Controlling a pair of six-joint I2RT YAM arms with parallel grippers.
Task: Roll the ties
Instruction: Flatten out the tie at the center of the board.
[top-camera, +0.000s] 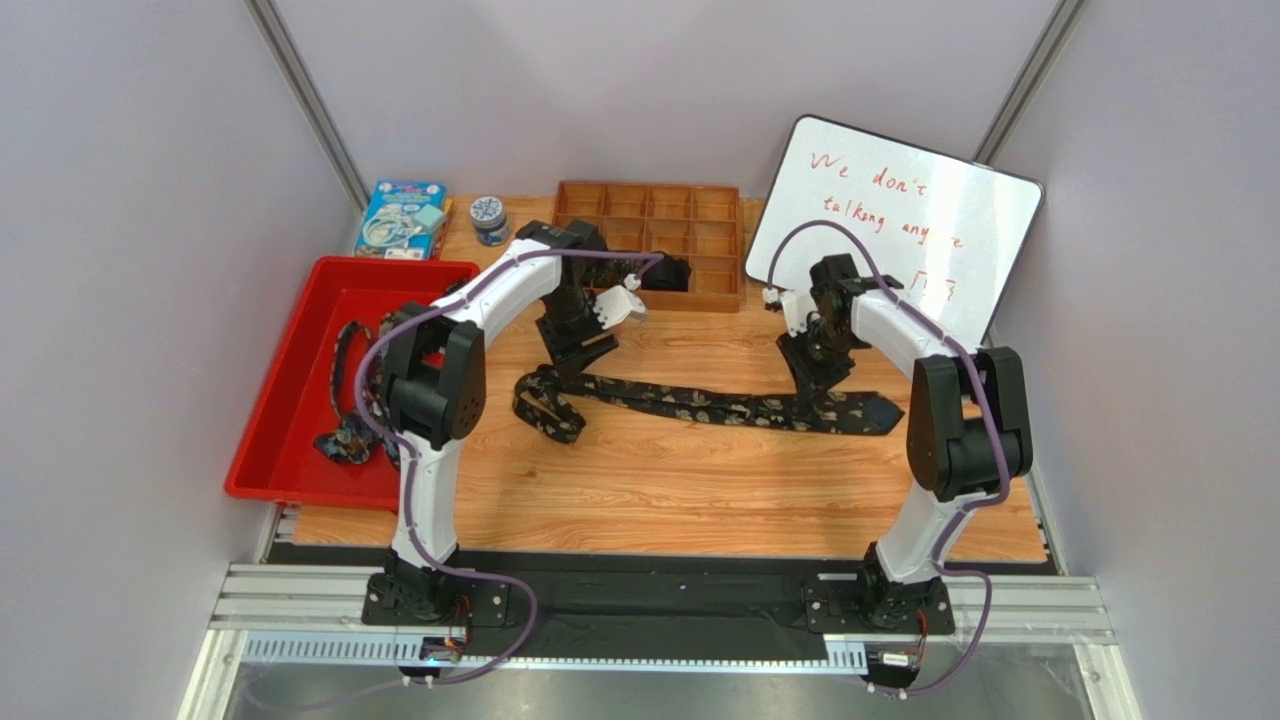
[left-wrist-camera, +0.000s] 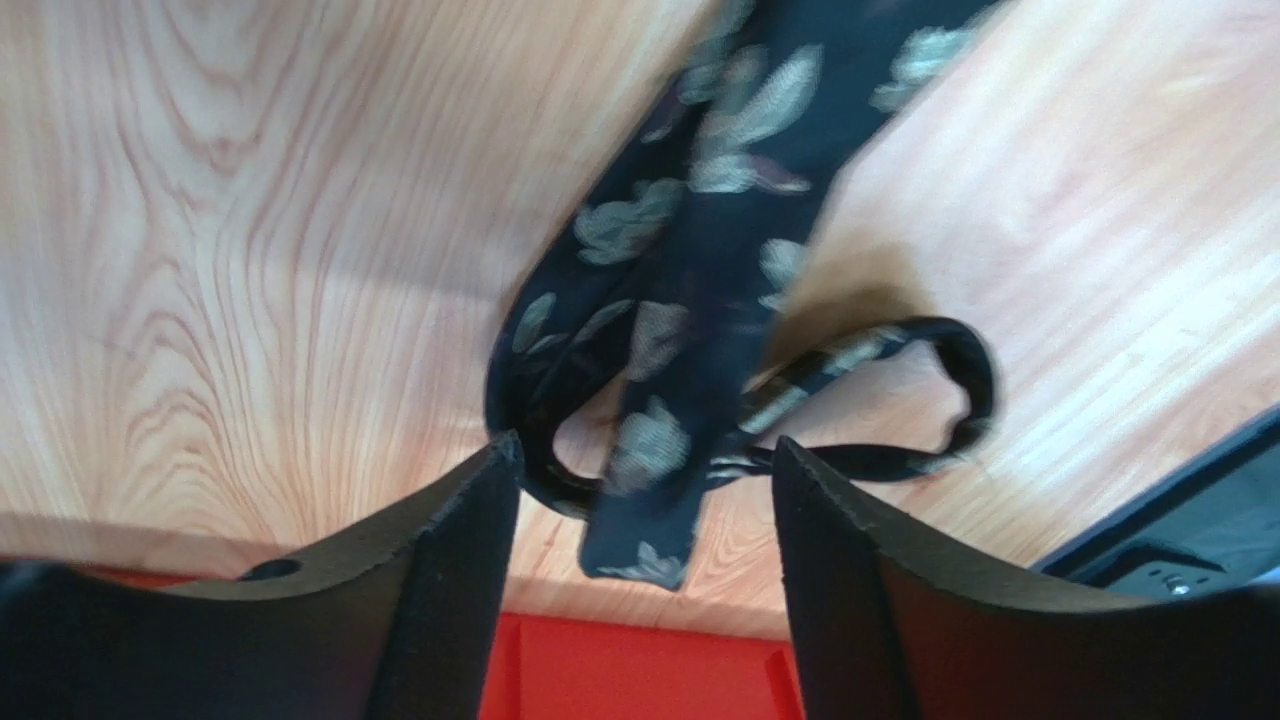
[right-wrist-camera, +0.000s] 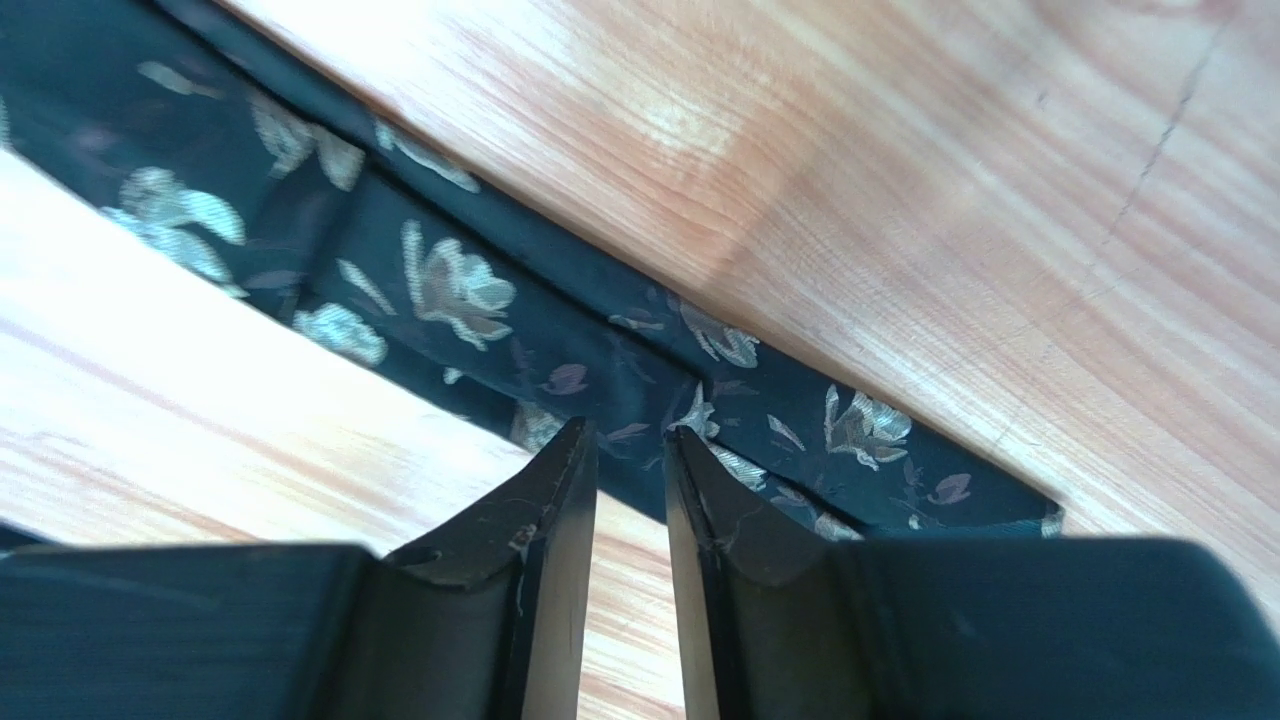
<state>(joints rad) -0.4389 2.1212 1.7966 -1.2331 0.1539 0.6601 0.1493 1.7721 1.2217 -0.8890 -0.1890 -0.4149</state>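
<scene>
A dark floral tie (top-camera: 706, 402) lies flat across the wooden table, its wide end at the right (top-camera: 879, 410) and its narrow end bunched in a loose loop at the left (top-camera: 549, 408). My left gripper (top-camera: 579, 360) hangs just above that loop. In the left wrist view it (left-wrist-camera: 646, 458) is open and empty, with the tie's narrow tip (left-wrist-camera: 649, 450) between the jaws. My right gripper (top-camera: 819, 383) stands over the tie near its wide end. In the right wrist view it (right-wrist-camera: 631, 447) is nearly shut, with a narrow gap, its tips at the tie's (right-wrist-camera: 451, 285) near edge, holding nothing.
A red tray (top-camera: 286, 435) at the left holds another dark tie (top-camera: 349, 393). A wooden compartment box (top-camera: 649, 225) stands at the back, with a whiteboard (top-camera: 902, 210) to its right. A blue box (top-camera: 401, 218) and a small jar (top-camera: 489, 219) sit at the back left.
</scene>
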